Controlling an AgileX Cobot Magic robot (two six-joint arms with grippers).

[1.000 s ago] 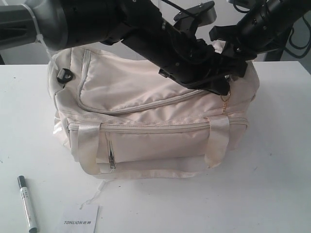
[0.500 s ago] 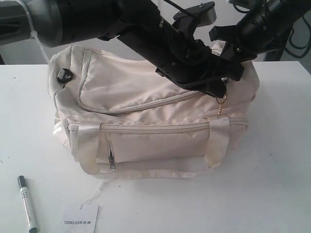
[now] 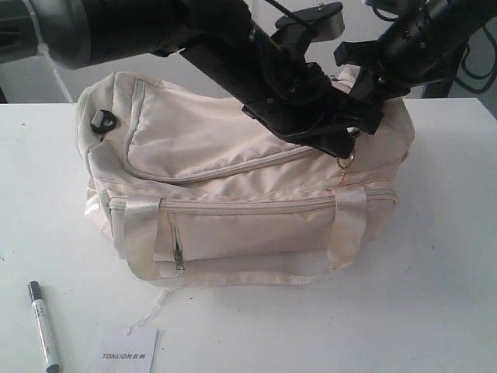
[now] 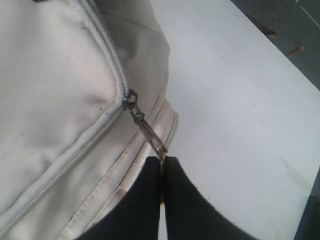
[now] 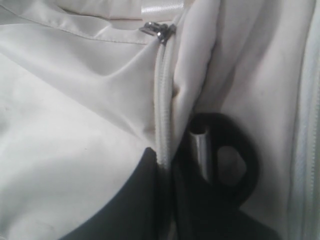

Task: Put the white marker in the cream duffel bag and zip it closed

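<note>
The cream duffel bag point(image 3: 225, 167) stands in the middle of the table, its curved top zipper point(image 4: 107, 50) closed up to the slider. My left gripper point(image 3: 340, 148) reaches across to the bag's right end and is shut on the gold chain pull point(image 4: 148, 132), which runs taut from the slider into my left gripper point(image 4: 162, 161). My right gripper point(image 3: 371, 99) is at the same end. In the wrist view my right gripper point(image 5: 167, 159) is shut on the bag's zipper seam point(image 5: 163, 95), beside a black end ring point(image 5: 246, 159). The white marker point(image 3: 44, 324) lies on the table at the front left.
A white "TONLION" card point(image 3: 129, 353) lies near the front edge, right of the marker. Shiny straps point(image 3: 349, 221) hang down the bag's front over the zip pocket point(image 3: 233, 225). A black ring point(image 3: 104, 121) sits on the bag's left end. Both arms crowd above the bag's right end.
My left gripper has stayed shut on the chain pull. The right gripper, the bag and the marker have stayed in place.
</note>
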